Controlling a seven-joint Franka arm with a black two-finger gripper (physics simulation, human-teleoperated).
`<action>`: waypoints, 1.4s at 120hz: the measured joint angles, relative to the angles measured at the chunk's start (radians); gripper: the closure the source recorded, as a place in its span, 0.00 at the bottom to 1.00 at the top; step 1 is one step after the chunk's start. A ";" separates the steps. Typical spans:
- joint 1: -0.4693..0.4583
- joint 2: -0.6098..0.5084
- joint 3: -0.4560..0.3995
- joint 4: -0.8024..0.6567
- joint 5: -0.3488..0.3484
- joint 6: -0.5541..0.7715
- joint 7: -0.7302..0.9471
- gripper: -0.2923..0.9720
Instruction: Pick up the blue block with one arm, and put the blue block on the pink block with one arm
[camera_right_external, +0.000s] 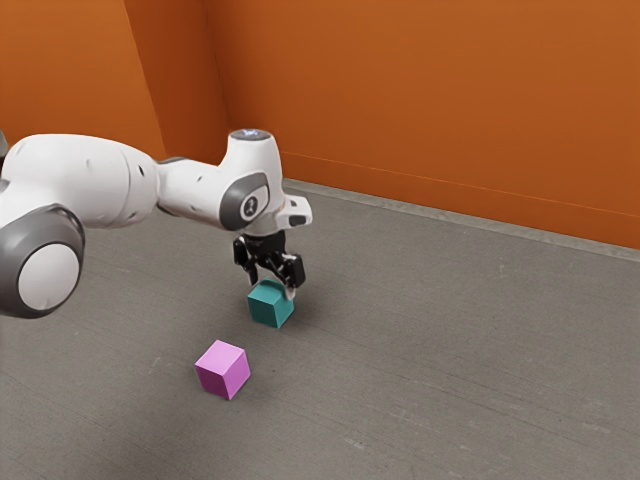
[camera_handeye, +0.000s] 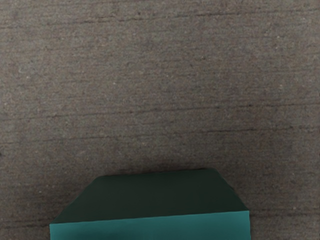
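Note:
The blue block (camera_right_external: 270, 307), teal in colour, rests on the grey table. My black gripper (camera_right_external: 270, 284) points straight down over it, and the fingertips (camera_right_external: 291, 288) reach its top edge. The fingers stand apart on either side of the block's top and the gripper is open. Just under my hand, the wrist view has the blue block (camera_handeye: 150, 215) large at its lower edge. The pink block (camera_right_external: 222, 368) lies on the table nearer the camera and a little toward the exterior view's left, apart from the blue block.
The grey table (camera_right_external: 450, 350) stretches wide toward the exterior view's right and front. An orange wall (camera_right_external: 430, 100) closes off the back. My white arm (camera_right_external: 120, 190) comes in from the exterior view's left.

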 joint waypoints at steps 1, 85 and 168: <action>0.000 0.000 0.000 0.000 -0.001 0.000 0.000 0.23; 0.000 -0.025 -0.001 -0.089 -0.018 0.054 0.022 0.23; 0.002 0.005 -0.002 -0.055 -0.047 0.020 0.039 0.36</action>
